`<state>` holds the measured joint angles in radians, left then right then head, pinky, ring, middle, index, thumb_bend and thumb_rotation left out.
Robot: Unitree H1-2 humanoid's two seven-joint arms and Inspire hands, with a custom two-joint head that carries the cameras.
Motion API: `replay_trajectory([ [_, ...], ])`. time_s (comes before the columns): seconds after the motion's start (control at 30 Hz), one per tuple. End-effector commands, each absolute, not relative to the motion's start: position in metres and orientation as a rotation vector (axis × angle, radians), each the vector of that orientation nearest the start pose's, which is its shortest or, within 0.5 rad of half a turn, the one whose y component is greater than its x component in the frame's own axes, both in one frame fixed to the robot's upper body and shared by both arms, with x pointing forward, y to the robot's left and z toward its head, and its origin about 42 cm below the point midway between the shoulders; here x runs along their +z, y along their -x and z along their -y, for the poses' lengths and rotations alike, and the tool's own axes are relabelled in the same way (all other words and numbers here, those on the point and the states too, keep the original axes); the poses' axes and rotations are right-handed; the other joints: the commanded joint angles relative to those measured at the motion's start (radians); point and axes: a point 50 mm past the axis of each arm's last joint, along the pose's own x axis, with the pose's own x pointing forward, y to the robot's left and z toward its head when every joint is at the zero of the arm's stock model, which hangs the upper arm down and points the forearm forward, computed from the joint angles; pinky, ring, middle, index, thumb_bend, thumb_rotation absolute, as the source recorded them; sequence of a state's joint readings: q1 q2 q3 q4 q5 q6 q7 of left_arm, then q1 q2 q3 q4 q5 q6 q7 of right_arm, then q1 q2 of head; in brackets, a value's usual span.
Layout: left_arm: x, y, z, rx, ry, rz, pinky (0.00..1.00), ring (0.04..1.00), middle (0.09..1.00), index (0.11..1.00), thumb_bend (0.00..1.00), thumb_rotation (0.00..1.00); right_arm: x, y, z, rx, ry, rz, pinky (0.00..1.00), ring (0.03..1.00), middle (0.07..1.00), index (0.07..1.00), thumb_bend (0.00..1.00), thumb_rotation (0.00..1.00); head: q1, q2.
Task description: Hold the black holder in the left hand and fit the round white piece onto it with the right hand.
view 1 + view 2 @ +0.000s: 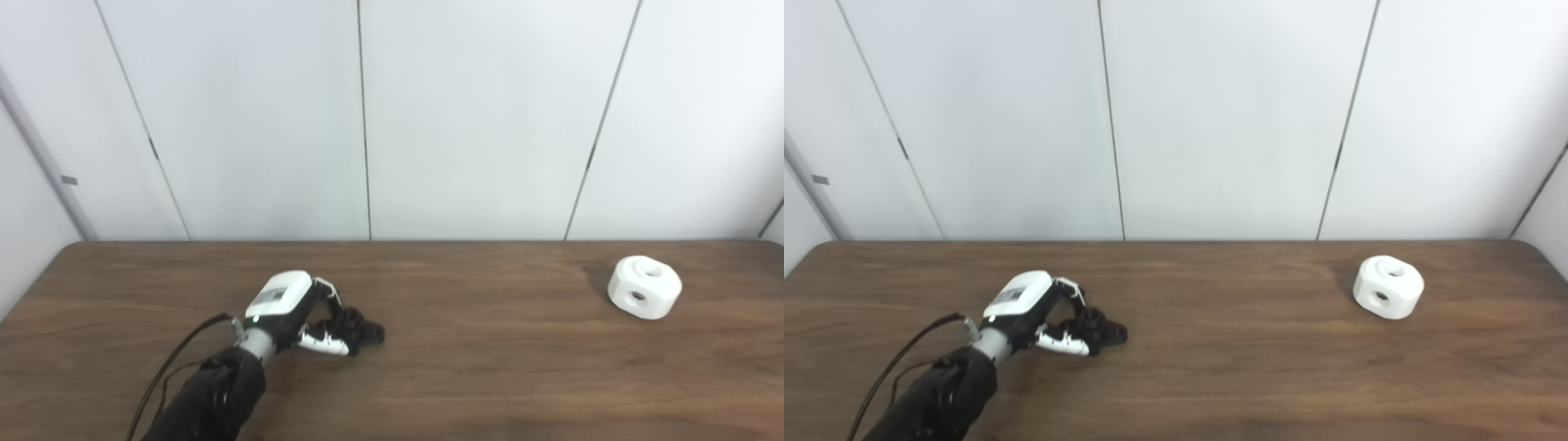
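Left hand is closed around the black holder on the table; round white piece sits far right.

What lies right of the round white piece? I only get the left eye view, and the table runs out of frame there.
Observer: In the right eye view, the table's right edge shows a little beyond the round white piece, with only bare wood between.
Operator: Is the right hand waiting over there?
Observer: No. That extra strip of table holds no hand, so the right hand is out of both views.
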<state>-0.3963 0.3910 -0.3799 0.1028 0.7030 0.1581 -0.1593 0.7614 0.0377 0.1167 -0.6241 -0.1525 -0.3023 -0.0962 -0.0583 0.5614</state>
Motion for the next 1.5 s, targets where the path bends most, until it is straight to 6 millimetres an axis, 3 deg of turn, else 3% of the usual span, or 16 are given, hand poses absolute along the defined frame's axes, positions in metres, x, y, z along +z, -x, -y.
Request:
replay_trajectory([
  [0.0, 0.171, -0.382, -0.209, -0.365, -1.169, 0.12, 0.7, 0.837, 0.788, 0.481, 0.52, 0.04, 0.177, -0.076, 0.201, -0.181, 0.042, 0.298, 0.51, 0.701, 0.699, 0.71, 0.24, 0.63, -0.006, 0.002],
  [0.13, 0.168, -0.359, -0.189, -0.378, -1.119, 0.116, 0.76, 0.867, 0.803, 0.482, 0.52, 0.04, 0.179, -0.079, 0.201, -0.16, -0.003, 0.282, 0.6, 0.741, 0.73, 0.728, 0.28, 0.58, -0.029, 0.006],
  [0.27, 0.162, -0.342, -0.174, -0.407, -1.1, 0.142, 0.74, 0.857, 0.796, 0.482, 0.52, 0.04, 0.179, -0.08, 0.2, -0.16, -0.002, 0.269, 0.64, 0.753, 0.742, 0.735, 0.33, 0.54, -0.044, 0.01],
  [0.47, 0.153, -0.324, -0.16, -0.442, -1.07, 0.153, 0.76, 0.851, 0.796, 0.481, 0.52, 0.04, 0.179, -0.082, 0.197, -0.165, 0.015, 0.269, 0.6, 0.727, 0.722, 0.719, 0.43, 0.53, -0.076, 0.016],
  [0.73, 0.144, -0.324, -0.155, -0.451, -1.077, 0.153, 0.72, 0.841, 0.79, 0.481, 0.52, 0.04, 0.185, -0.085, 0.205, -0.201, 0.094, 0.291, 0.54, 0.707, 0.709, 0.703, 0.46, 0.53, -0.119, 0.016],
  [0.83, 0.142, -0.328, -0.156, -0.452, -1.073, 0.141, 0.73, 0.84, 0.792, 0.481, 0.52, 0.04, 0.199, -0.09, 0.219, -0.292, 0.138, 0.321, 0.62, 0.753, 0.737, 0.721, 0.5, 0.52, -0.18, -0.001],
  [0.9, 0.14, -0.331, -0.159, -0.45, -1.059, 0.139, 0.74, 0.84, 0.797, 0.482, 0.52, 0.04, 0.215, -0.1, 0.233, -0.395, 0.235, 0.364, 0.56, 0.735, 0.735, 0.72, 0.5, 0.47, -0.227, -0.015],
  [1.03, 0.138, -0.34, -0.17, -0.449, -1.06, 0.142, 0.72, 0.83, 0.799, 0.482, 0.52, 0.04, 0.256, -0.118, 0.269, -0.573, 0.492, 0.363, 0.51, 0.657, 0.713, 0.741, 0.62, 0.58, -0.363, -0.049],
  [1.1, 0.14, -0.343, -0.175, -0.451, -1.061, 0.134, 0.74, 0.836, 0.806, 0.482, 0.52, 0.04, 0.269, -0.128, 0.288, -0.582, 0.554, 0.341, 0.49, 0.661, 0.735, 0.791, 0.71, 0.6, -0.411, -0.056],
  [1.13, 0.14, -0.344, -0.177, -0.453, -1.063, 0.13, 0.77, 0.849, 0.821, 0.483, 0.52, 0.04, 0.274, -0.133, 0.297, -0.582, 0.584, 0.328, 0.47, 0.691, 0.766, 0.825, 0.83, 0.61, -0.436, -0.06],
  [1.23, 0.142, -0.348, -0.182, -0.457, -1.055, 0.127, 0.78, 0.861, 0.833, 0.483, 0.52, 0.04, 0.289, -0.146, 0.32, -0.583, 0.694, 0.286, 0.45, 0.714, 0.786, 0.838, 0.96, 0.62, -0.484, -0.066],
  [1.33, 0.144, -0.349, -0.184, -0.462, -1.042, 0.131, 0.79, 0.867, 0.84, 0.483, 0.52, 0.04, 0.303, -0.159, 0.337, -0.58, 0.806, 0.274, 0.43, 0.743, 0.803, 0.85, 1.0, 0.63, -0.515, -0.067],
  [1.47, 0.149, -0.352, -0.187, -0.467, -1.036, 0.14, 0.78, 0.863, 0.839, 0.483, 0.52, 0.04, 0.314, -0.177, 0.355, -0.61, 0.915, 0.211, 0.5, 0.796, 0.85, 0.894, 1.0, 0.64, -0.549, -0.067],
])
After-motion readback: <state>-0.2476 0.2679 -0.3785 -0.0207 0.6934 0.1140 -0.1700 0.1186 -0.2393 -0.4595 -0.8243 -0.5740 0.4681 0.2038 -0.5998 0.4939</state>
